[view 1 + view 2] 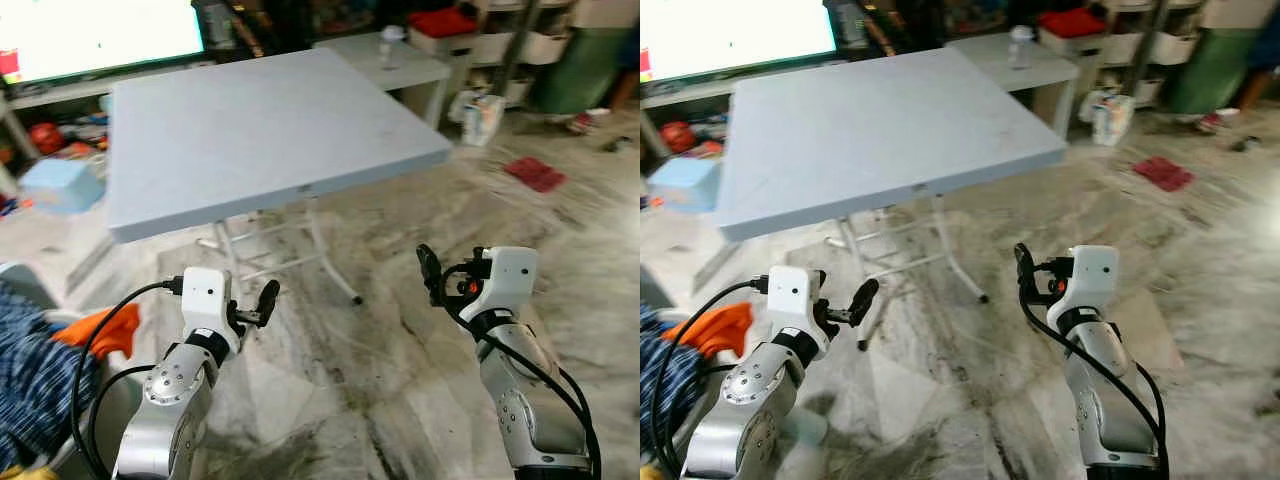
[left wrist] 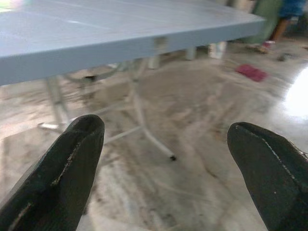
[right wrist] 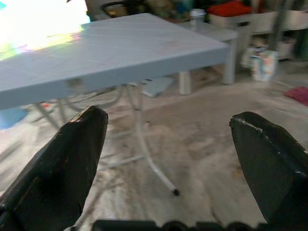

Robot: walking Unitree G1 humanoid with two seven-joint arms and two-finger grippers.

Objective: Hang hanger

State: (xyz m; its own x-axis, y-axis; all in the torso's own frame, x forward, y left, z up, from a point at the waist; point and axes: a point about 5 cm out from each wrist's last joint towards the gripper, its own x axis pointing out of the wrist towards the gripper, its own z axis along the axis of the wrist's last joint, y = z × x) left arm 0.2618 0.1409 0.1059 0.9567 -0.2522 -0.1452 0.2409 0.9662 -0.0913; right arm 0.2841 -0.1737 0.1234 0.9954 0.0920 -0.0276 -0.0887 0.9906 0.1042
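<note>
My left gripper [image 1: 262,303] is raised in front of me, open, with nothing between its fingers [image 2: 72,163]. At about the same height on the other side, my right gripper [image 1: 430,268] is open too, and its fingers [image 3: 72,159] hold nothing. Both point toward a grey-blue folding table [image 1: 260,130] with white legs [image 1: 330,260] just ahead. The table top is bare. Orange cloth [image 1: 105,330] and blue patterned cloth [image 1: 25,370] lie at my lower left, beside the left arm.
The floor is marbled stone. A bright screen [image 1: 100,35] stands behind the table, with a light-blue box [image 1: 60,185] on the floor at the left. At the back right are a white side table [image 1: 400,60], a red cloth [image 1: 535,172] and a green bin.
</note>
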